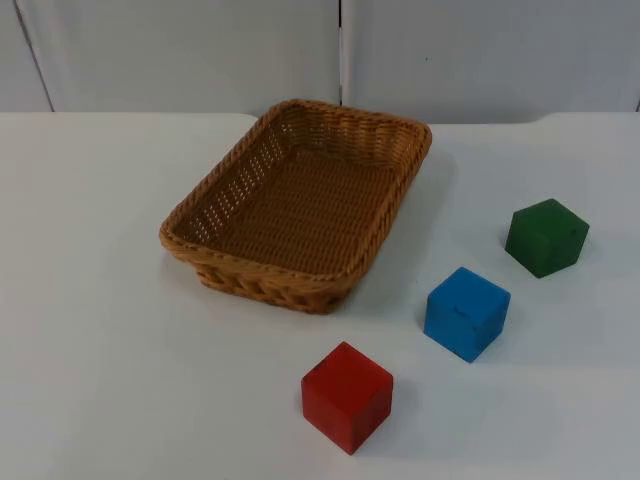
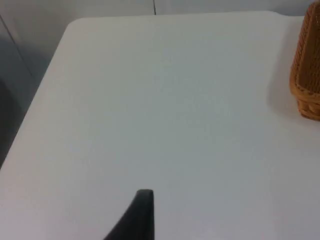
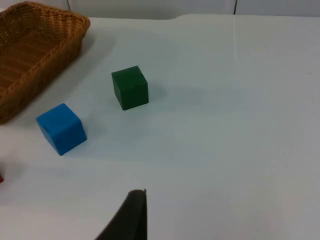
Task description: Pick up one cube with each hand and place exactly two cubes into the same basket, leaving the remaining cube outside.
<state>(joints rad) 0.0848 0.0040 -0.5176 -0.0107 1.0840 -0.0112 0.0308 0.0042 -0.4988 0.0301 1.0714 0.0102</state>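
While all three cubes sit outside the basket [image 1: 300, 205], you see red [image 1: 346, 396] at lower centre, blue [image 1: 466, 312] right of it, green [image 1: 546, 237] at right edge. Each wrist view shows a single fingertip, left gripper [image 2: 137, 217], right gripper [image 3: 131, 216]; you cannot tell their opening

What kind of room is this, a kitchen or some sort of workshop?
Most likely a robot test bench, not a kitchen: a bare white table against a grey partition wall, set only with a wicker basket and red, blue and green cubes as practice props.
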